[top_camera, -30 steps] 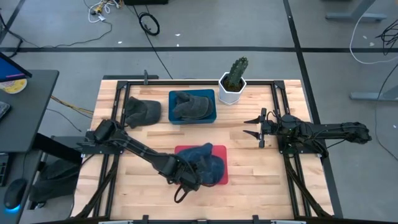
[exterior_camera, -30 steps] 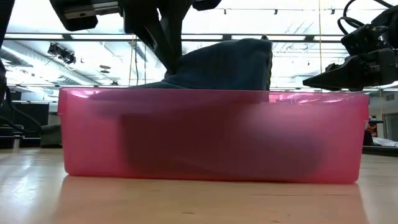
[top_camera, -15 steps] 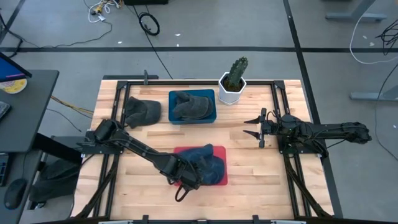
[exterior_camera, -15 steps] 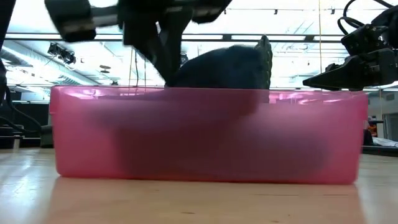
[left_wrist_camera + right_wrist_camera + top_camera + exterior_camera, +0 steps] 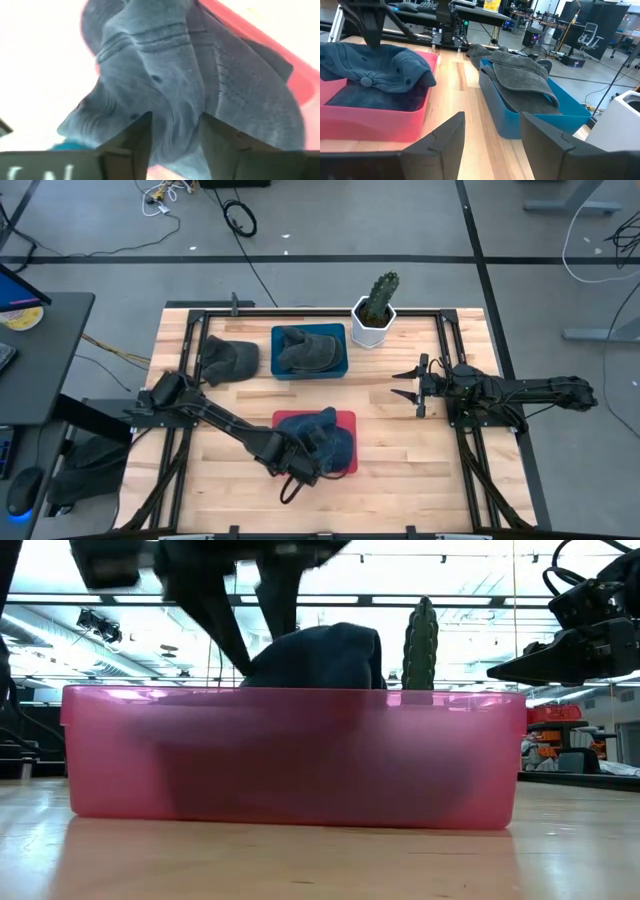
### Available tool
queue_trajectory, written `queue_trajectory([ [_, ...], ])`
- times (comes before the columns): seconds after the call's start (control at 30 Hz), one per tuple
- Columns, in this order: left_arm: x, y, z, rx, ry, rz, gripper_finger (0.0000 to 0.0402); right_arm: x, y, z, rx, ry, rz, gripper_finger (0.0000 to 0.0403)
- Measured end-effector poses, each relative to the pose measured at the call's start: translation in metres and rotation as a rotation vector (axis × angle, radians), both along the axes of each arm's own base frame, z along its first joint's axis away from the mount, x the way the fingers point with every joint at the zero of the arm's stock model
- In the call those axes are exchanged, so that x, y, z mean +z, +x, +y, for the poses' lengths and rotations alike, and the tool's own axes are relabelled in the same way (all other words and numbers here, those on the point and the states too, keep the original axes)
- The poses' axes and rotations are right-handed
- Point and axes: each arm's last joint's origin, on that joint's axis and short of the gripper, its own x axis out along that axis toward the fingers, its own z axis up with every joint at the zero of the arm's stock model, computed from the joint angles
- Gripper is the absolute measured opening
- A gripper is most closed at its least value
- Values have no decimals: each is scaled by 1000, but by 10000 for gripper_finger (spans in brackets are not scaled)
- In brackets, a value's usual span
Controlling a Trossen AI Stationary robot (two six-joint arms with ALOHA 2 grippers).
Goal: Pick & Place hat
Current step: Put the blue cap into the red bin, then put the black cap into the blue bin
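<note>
A blue hat (image 5: 330, 442) lies crumpled in the red bin (image 5: 300, 418) at the table's near middle, and its crown rises above the bin's rim (image 5: 320, 655). My left gripper (image 5: 305, 463) hangs over the hat's near left part, pointing down, open. In the left wrist view its two fingers stand on either side of a ridge of the hat's cloth (image 5: 172, 100). My right gripper (image 5: 405, 385) waits open at the table's right, clear of everything. My left gripper stands open over the hat with a ridge of the crown's cloth (image 5: 170, 120) between its fingers, which come from above. The hat rests in the bin. I cannot tell whether the fingers touch the cloth.
A blue bin (image 5: 310, 352) holding a grey hat (image 5: 520, 75) stands at the far middle. A dark hat (image 5: 228, 358) lies on the table at the far left. A potted cactus (image 5: 378, 305) stands at the far edge, right of the blue bin.
My left gripper has opened and let go of the blue hat. The hat has sunk lower into the red bin. The bin, with the hat in it, has slid a little toward the table's left edge.
</note>
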Motion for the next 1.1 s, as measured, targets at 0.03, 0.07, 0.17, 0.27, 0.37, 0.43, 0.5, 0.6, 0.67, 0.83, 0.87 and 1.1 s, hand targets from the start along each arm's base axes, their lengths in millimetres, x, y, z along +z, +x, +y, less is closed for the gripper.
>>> queue_trajectory([
  [0.03, 5, -1, -2, 27, -1, -8, 169, 0, 0, 0, 0, 0, -1, 193],
  [0.07, 9, -1, -3, 54, -12, -19, 179, 0, 0, 0, 0, 0, 0, 193],
  [0.17, 19, -8, -3, 136, -16, 16, 199, 0, 0, 0, 0, 0, 0, 193],
  [0.27, 27, -15, -1, 242, -16, 38, 208, 0, 0, 0, 0, 0, 0, 193],
  [0.37, 31, -25, 7, 349, -13, 98, 207, 0, 0, 0, 0, 0, 0, 193],
  [0.43, 35, -29, 13, 415, -10, 114, 203, 0, 0, 0, 0, 0, 0, 193],
  [0.5, 40, -33, 21, 479, 6, 127, 198, 0, 0, 0, 0, 0, 0, 193],
  [0.6, 48, -37, 31, 553, -1, 110, 191, 1, 0, 0, 0, 0, -5, 193],
  [0.67, 58, -40, 39, 592, -23, 84, 186, 1, 0, 0, 0, -1, -11, 193],
  [0.83, 86, -53, 64, 704, -95, -18, 177, 1, 0, 0, 0, -1, -15, 193],
  [0.87, 92, -58, 71, 730, -102, -44, 177, 2, 0, 0, 0, -1, -16, 193],
  [1.1, 104, -107, 123, 1083, -181, -229, 177, 2, 0, 0, 0, -1, -16, 193],
])
